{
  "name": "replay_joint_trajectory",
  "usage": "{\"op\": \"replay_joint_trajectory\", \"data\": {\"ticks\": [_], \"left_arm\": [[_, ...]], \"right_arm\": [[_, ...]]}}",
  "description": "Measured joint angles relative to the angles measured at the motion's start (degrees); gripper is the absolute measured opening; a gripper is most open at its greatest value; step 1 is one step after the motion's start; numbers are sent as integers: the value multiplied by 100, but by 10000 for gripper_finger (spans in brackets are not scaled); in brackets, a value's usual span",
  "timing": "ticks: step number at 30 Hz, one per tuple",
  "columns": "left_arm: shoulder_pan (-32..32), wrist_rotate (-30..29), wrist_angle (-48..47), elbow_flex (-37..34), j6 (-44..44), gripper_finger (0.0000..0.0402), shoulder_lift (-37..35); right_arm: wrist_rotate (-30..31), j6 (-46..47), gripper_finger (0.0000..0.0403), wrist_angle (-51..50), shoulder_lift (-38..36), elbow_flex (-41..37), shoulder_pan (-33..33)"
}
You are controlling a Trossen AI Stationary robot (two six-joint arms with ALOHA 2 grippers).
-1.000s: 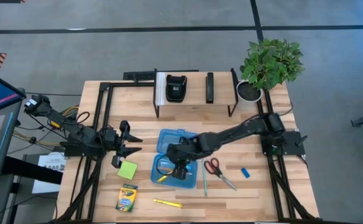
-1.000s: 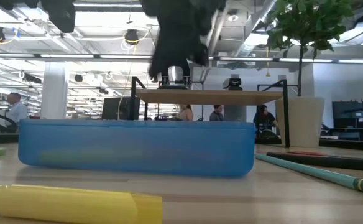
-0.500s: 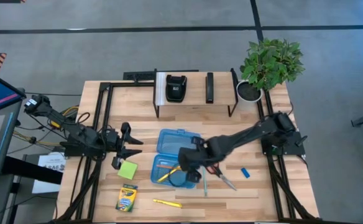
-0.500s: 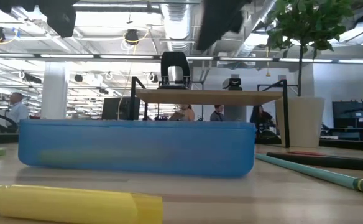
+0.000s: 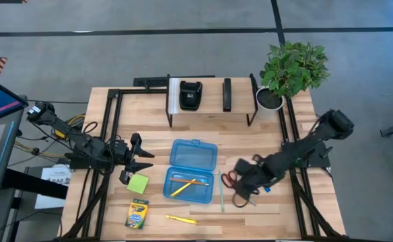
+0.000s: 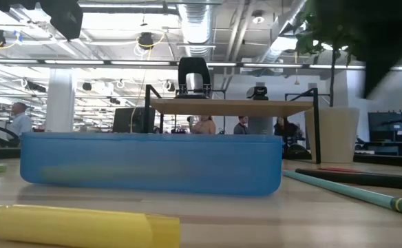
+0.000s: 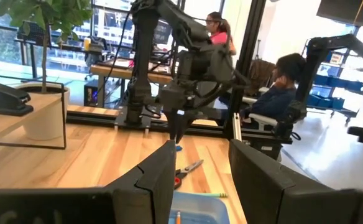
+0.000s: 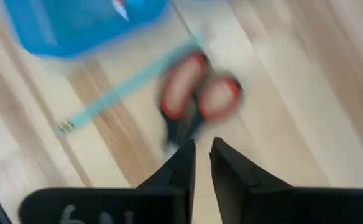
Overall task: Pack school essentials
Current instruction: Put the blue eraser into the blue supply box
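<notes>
The translucent blue case [image 5: 191, 169] lies open on the table with a yellow and an orange pencil [image 5: 183, 184] inside. The teal pen [image 5: 221, 191] lies just right of the case. My right gripper [image 5: 243, 190] hovers over the red-handled scissors [image 5: 230, 177], seen in its wrist view [image 8: 200, 96]; its fingers stand a narrow gap apart and touch nothing. The blue eraser [image 5: 267, 189] lies beside that arm. My left gripper [image 5: 141, 158] waits open at the table's left, above the green sticky-note pad [image 5: 138, 183]. The crayon box [image 5: 137, 214] and the yellow highlighter [image 5: 181, 219] lie near the front edge.
A black metal rack [image 5: 210, 101] with black devices stands at the far edge. A potted plant [image 5: 292, 67] stands at the far right corner. In the low view the case wall [image 6: 153, 165] and the highlighter [image 6: 77, 226] fill the foreground. People sit in the room behind.
My right gripper has swung from above the blue case toward the table's right edge and now stands over the scissors. The pencils inside the case, covered by the arm before, now show. My left arm has kept still.
</notes>
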Motion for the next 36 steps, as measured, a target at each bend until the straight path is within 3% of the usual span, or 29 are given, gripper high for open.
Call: {"op": "replay_joint_trajectory", "data": {"ticks": [8,17,25,36], "left_arm": [[0,-4,-4,0,-7,138,0],[0,-4,-7,0,-100,138,0],[0,7,-11,-1,-111,138,0],[0,52,-11,-2,-153,138,0]], "right_arm": [[-491,2096,148,-104,-619,-1289,726],[-727,3042,241,-16,-636,-1756,1191],[-776,3320,248,127,-489,-1918,1420],[-1107,3298,248,429,241,-1890,1453]]}}
